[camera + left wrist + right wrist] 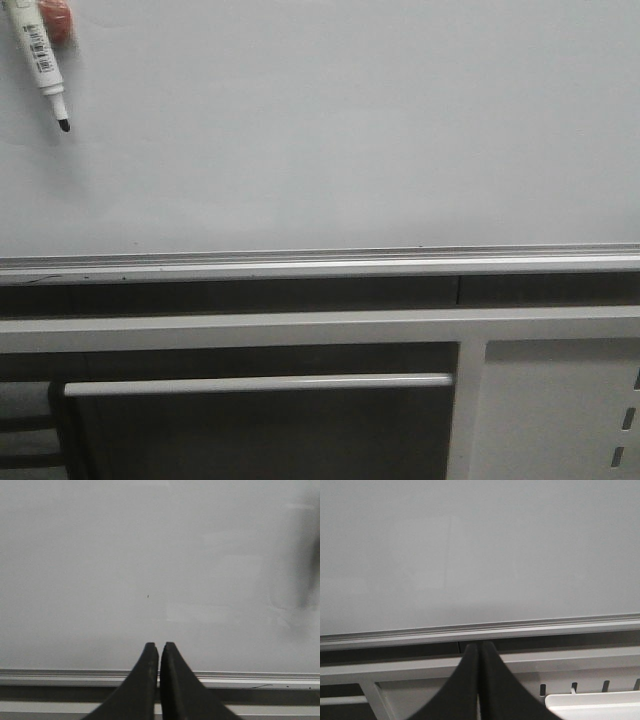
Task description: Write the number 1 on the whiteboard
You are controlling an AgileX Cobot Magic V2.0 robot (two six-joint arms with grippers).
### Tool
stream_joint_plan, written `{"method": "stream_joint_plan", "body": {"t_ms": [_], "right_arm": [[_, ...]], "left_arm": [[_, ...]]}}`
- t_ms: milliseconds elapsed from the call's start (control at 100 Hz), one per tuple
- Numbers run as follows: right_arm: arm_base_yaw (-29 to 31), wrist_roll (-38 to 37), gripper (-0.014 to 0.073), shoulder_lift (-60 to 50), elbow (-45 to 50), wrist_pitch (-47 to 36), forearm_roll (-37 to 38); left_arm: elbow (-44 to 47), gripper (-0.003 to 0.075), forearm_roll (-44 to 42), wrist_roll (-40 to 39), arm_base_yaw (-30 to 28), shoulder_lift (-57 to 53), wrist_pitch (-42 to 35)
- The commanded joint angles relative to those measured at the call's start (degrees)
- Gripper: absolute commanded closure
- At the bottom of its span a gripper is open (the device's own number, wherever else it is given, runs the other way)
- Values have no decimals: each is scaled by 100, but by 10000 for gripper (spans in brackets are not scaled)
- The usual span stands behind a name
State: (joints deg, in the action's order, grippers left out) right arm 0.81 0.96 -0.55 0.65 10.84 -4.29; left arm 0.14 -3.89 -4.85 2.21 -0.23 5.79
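Both pincers were clenched on nothing. In its own wrist view the left pincer (159, 647) showed two dark fingers pressed together, tips pointing at the whiteboard (150, 555) just above its silver ledge (75, 676). The right pincer (479, 645) looked the same in its wrist view, fingers closed, tips level with the ledge. Neither pincer appeared in the front view.

The whiteboard (350, 130) filled the upper part of the front view, glossy and pale grey. No number 1 was on it; no stroke showed in any view. A white marker (38, 55) hung in the upper left corner of the front view, uncapped, black tip pointing down and to the right, close to or touching the board. Something reddish (55, 20) sat behind its upper end; what gripped the marker could not be told. A dark blurred shape (310, 555) at the edge of the left wrist view may have been the marker or its shadow.

As a judgement, writing had not begun. The next move called for the tip to press on the board and draw one downward line.

The marker carried a barcode label (35, 42) and small print, too small to read. No brand was legible. Below the ledge stood a grey cabinet with a bar handle (260, 384).
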Motion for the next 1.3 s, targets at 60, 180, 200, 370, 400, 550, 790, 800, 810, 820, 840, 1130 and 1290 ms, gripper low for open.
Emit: {"method": "stream_joint_plan", "body": {"t_ms": [60, 180, 200, 370, 400, 550, 790, 800, 810, 820, 840, 1130, 1290], "right_arm": [[32, 21, 659, -95, 141, -542, -6], [32, 21, 659, -95, 141, -544, -6], [32, 21, 659, -95, 141, -544, -6], [32, 21, 659, -95, 141, -564, -6], [32, 21, 659, -95, 141, -564, -6], [32, 21, 659, -95, 141, -606, -15], [32, 21, 659, -95, 141, -830, -1240], [32, 21, 659, -95, 141, -844, -1356], [32, 21, 659, -95, 141, -873, -1412], [32, 21, 659, -95, 141, -888, -1528], [32, 21, 659, -95, 141, -948, -1703], [32, 21, 657, -95, 35, -1084, -3655], [32, 375, 652, -17, -541, -281, -3376]], "left_arm": [[240, 741, -39, -14, 45, -127, -392], [240, 741, -39, -14, 45, -127, -392], [240, 741, -39, -14, 45, -127, -392], [240, 741, -39, -14, 45, -127, -392], [240, 741, -39, -14, 45, -127, -392], [240, 741, -2, -14, 45, -127, -405], [240, 741, 1030, -14, 45, -127, -466], [240, 741, 1089, -14, 45, -127, -477], [240, 741, 1213, -14, 45, -127, -487], [240, 741, 1277, -14, 45, -127, -507], [240, 741, 1469, -14, 45, -127, -548], [111, 741, 4273, -14, 45, -127, -879], [-505, 741, 4057, -14, 45, -46, -128]]}}
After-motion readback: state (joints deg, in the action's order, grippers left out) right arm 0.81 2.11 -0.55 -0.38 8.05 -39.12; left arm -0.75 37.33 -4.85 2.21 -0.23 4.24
